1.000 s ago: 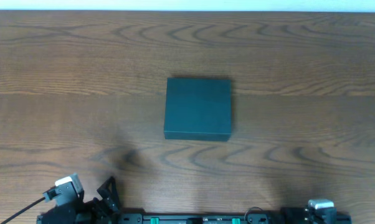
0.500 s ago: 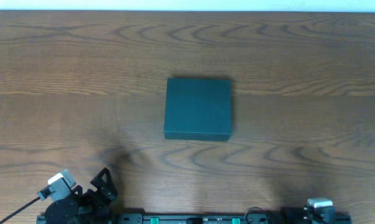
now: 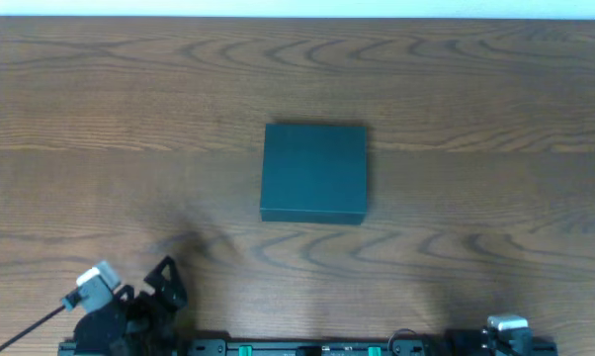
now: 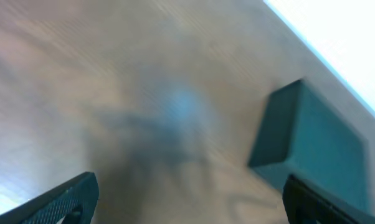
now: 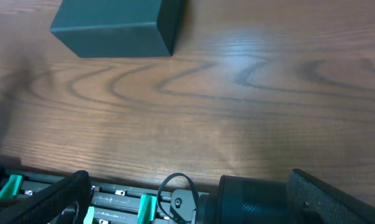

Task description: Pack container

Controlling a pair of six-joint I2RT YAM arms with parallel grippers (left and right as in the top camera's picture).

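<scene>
The container (image 3: 313,170) is a dark teal-black square box with its lid shut, lying flat in the middle of the wooden table. It also shows in the blurred left wrist view (image 4: 318,146) at the right, and in the right wrist view (image 5: 119,25) at the top left. My left gripper (image 3: 159,285) is at the front left edge, well short of the box; in its wrist view (image 4: 187,208) the jaws stand wide apart and empty. My right gripper (image 5: 194,199) is open and empty over the front edge; the overhead view shows only its wrist (image 3: 507,326).
The wooden table (image 3: 100,148) runs wide on all sides of the box. A black rail with green clips (image 5: 131,202) and a cable loop (image 5: 175,186) lies along the front edge below my right gripper.
My left arm has shifted slightly at the front left, its gripper edging away from the front edge. The box and the right arm have not moved.
</scene>
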